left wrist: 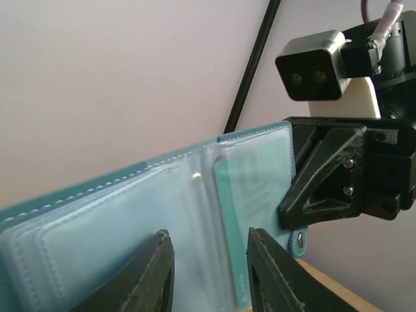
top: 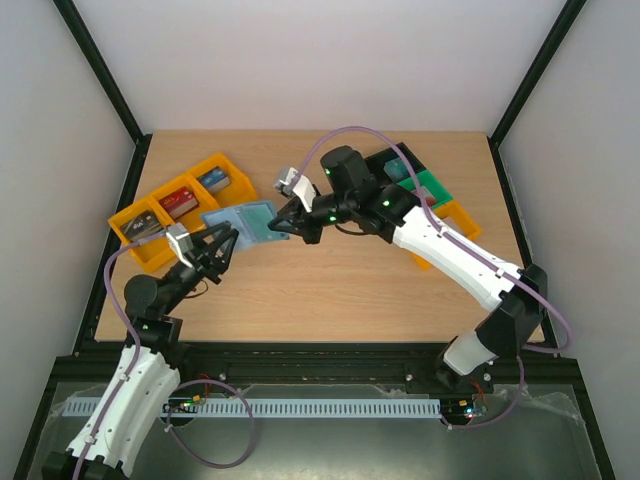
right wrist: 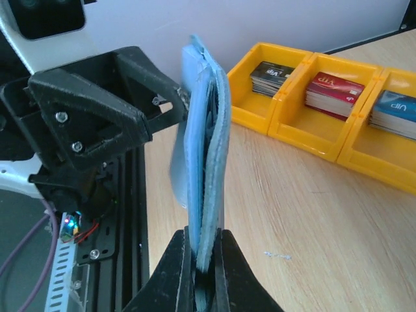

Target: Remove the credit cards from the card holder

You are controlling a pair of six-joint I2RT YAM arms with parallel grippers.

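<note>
The card holder [top: 245,222] is open and held above the table, its pale blue inside with clear pockets facing my left arm. My right gripper [top: 285,222] is shut on its right edge; in the right wrist view the holder [right wrist: 207,162] stands edge-on, clamped at my right gripper [right wrist: 205,237]. In the left wrist view a teal credit card [left wrist: 250,208] sits in the right-hand pocket of the holder [left wrist: 130,221]. My left gripper [left wrist: 208,234] is open, its fingers just in front of the holder on either side of the card's left edge; it also shows in the top view [top: 222,242].
Orange trays [top: 150,215] with red, blue and grey cards stand at the back left and show in the right wrist view [right wrist: 305,123]. Green and black trays [top: 425,185] and another orange tray [top: 457,215] stand at the back right behind my right arm.
</note>
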